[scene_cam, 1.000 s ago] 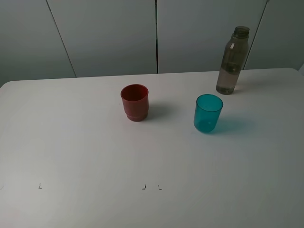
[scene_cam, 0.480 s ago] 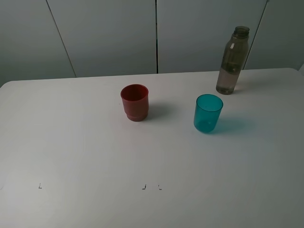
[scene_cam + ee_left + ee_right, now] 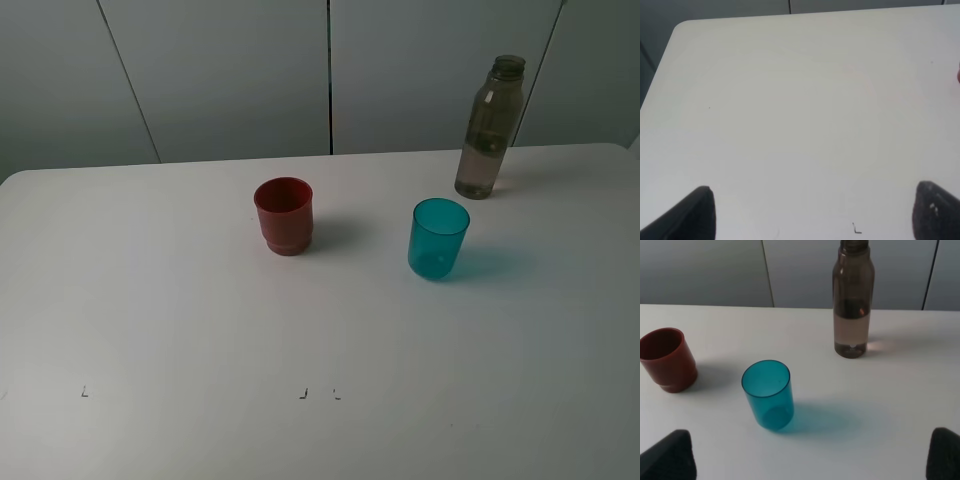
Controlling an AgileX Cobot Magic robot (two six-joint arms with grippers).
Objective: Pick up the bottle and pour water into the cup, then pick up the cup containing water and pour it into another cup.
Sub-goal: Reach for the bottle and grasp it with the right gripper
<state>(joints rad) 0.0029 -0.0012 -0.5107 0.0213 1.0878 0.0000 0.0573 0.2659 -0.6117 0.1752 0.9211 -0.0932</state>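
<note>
Right hand: my right gripper (image 3: 805,457) is spread wide and holds nothing. It hangs on the near side of the cup (image 3: 769,396).
Left hand: my left gripper (image 3: 815,215) is also spread wide and empty, over bare table (image 3: 790,100), well apart from the cup.
Landmark: the cup, teal, stands upright and looks empty.
Bottle: the bottle (image 3: 853,315) stands upright beyond the cup and a little to its right, clear of it. Water fills roughly its lower half. I cannot tell whether a cap is on.
Red cup: another cup (image 3: 666,360) stands upright to the left of the cup, slightly farther back and apart from it.
Step in hand: I judge it to be reaching for the bottle, as nothing is poured yet.
Doing it well:
- Pass to the right of the cup so that my fingers don't clip its rim.
- Come in level and close on the straight body below the shoulder.
- Grip firmly, since the plastic looks slick.
- Lift straight up before swinging back over the cup.
</note>
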